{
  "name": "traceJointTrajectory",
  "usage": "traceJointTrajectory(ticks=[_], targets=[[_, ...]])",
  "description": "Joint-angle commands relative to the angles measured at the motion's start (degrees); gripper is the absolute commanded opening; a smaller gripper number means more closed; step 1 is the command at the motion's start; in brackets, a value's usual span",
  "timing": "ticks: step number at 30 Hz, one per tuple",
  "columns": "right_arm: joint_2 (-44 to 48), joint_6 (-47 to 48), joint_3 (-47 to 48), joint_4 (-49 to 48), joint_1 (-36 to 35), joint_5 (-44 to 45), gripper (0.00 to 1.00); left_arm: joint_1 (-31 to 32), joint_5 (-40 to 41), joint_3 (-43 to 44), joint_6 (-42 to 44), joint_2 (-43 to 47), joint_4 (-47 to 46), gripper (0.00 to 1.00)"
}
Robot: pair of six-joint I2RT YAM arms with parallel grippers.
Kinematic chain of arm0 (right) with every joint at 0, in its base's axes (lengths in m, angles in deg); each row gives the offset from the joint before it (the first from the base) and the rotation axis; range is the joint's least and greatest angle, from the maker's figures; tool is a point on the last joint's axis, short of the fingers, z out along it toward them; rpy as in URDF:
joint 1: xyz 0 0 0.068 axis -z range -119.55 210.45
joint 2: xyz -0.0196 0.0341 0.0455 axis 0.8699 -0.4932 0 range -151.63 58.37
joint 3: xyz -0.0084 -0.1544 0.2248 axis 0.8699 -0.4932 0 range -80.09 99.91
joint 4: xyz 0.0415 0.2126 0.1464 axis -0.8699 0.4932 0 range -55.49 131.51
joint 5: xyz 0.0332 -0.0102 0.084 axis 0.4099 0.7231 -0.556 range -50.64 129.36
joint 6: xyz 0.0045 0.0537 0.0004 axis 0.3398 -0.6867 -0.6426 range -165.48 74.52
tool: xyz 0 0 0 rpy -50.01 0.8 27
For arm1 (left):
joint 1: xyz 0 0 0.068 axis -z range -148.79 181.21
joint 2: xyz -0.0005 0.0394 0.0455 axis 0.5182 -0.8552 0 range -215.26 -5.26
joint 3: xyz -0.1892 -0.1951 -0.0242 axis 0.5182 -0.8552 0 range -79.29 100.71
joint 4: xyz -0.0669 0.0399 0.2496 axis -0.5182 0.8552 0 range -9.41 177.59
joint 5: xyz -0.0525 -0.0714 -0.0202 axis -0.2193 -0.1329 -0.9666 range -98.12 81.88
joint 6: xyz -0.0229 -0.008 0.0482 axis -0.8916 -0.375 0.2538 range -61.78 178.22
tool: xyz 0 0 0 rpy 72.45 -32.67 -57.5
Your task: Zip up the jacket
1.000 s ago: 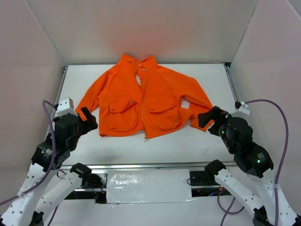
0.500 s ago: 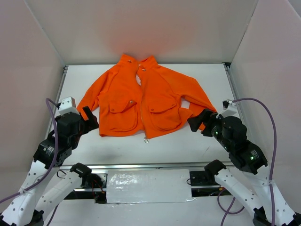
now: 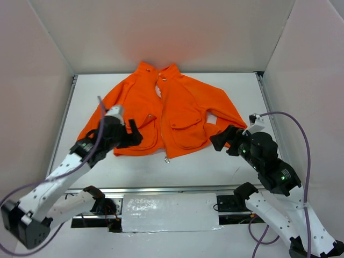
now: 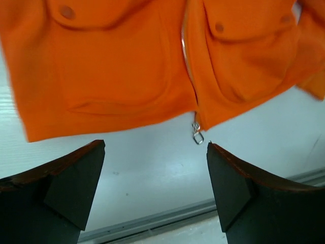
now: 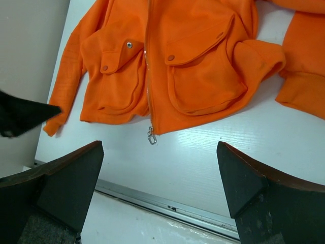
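Observation:
The bright orange jacket lies flat, front up, collar toward the back wall. Its two front halves meet along a pale zipper. A metal ring pull hangs at the bottom hem. My left gripper hovers at the jacket's lower left hem, open and holding nothing; in the left wrist view the left gripper has the pull just inside its right finger. My right gripper stands open by the jacket's lower right edge, and in the right wrist view the right gripper is empty, with the hem ahead of it.
The white table ends in a metal rail at its near edge. Pale walls close in the left, back and right sides. The jacket's right sleeve folds down beside my right gripper. The left arm's finger shows at the right wrist view's left edge.
My left arm has swung forward and to the right, from the table's left edge to the jacket's lower left hem. The right gripper has crept left toward the jacket.

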Motion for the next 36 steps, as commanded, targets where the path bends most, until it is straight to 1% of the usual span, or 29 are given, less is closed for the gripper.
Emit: traceJointTrajectory(ticks=[1,2,3,4,6,7,9,12,15,16,18,19,22,26,27,28,30,32,36], targets=[[1.7,-0.8,-0.4,-3.4,-0.2,-2.6,1.0,8.5,1.8,2.4,-2.5,-9.0,-5.3,0.94],[1.8,-0.9,-1.9,-4.2,-0.1,-5.2,1.0,10.4,6.8,3.3,-3.0,-10.5,-4.2,0.94],[1.7,-0.9,-2.6,-4.6,-0.1,-7.3,1.0,12.2,7.8,3.8,-3.1,-11.8,-4.4,0.94],[1.3,-0.8,-3.2,-4.7,-0.2,-8.3,1.0,12.5,7.9,4.4,-3.0,-14.4,-5.0,0.94],[0.2,-0.9,-3.6,-4.4,-0.2,-7.9,0.99,12.8,7.2,5.5,-3.4,-17.6,-5.3,0.93],[0.1,-1.2,-4.0,-4.2,-0.2,-7.3,0.99,13.1,7.0,7.2,-3.4,-21.4,-5.2,0.89],[0.2,-1.5,-4.5,-4.6,-0.2,-6.8,0.99,14.1,8.1,9.2,-3.9,-26.9,-4.4,0.86],[1.7,-1.9,-6.3,-6.2,-0.2,-8.0,0.99,14.5,9.6,12.7,-4.4,-32.4,-4.1,0.79],[2.5,-2.0,-7.1,-6.4,-0.1,-8.2,1.0,14.6,10.3,14.7,-4.2,-36.0,-4.0,0.78],[2.6,-1.8,-7.5,-6.4,-0.1,-8.2,1.0,14.6,9.7,16.2,-4.0,-38.1,-4.0,0.73],[2.4,-1.5,-7.7,-6.2,-0.2,-8.2,1.0,14.7,9.2,17.4,-3.8,-40.8,-4.0,0.69],[2.3,-1.2,-7.7,-6.0,-0.1,-8.2,1.0,14.8,8.8,18.4,-4.0,-41.6,-4.0,0.65],[1.8,-0.7,-7.8,-6.0,-0.3,-8.4,1.0,15.0,8.7,19.1,-4.9,-44.5,-4.1,0.62],[2.1,-0.3,-8.9,-6.9,-0.1,-8.3,1.0,15.3,8.4,19.2,-5.4,-48.2,-4.8,0.63],[2.1,-0.2,-9.3,-7.2,-0.2,-8.3,1.0,15.3,8.9,19.7,-5.8,-50.0,-4.3,0.62],[2.0,-0.2,-9.6,-7.5,-0.2,-8.3,1.0,15.4,9.5,19.9,-6.2,-50.5,-4.0,0.61],[1.8,0.1,-9.9,-7.6,-0.2,-8.2,1.0,15.4,10.8,19.8,-6.6,-51.7,-4.0,0.55],[1.6,0.3,-10.0,-7.7,-0.2,-8.7,1.0,15.4,11.3,19.8,-6.9,-52.6,-4.1,0.55],[1.1,0.5,-10.1,-8.3,-0.1,-9.4,1.0,15.4,10.9,19.2,-7.4,-53.2,-5.0,0.5]])
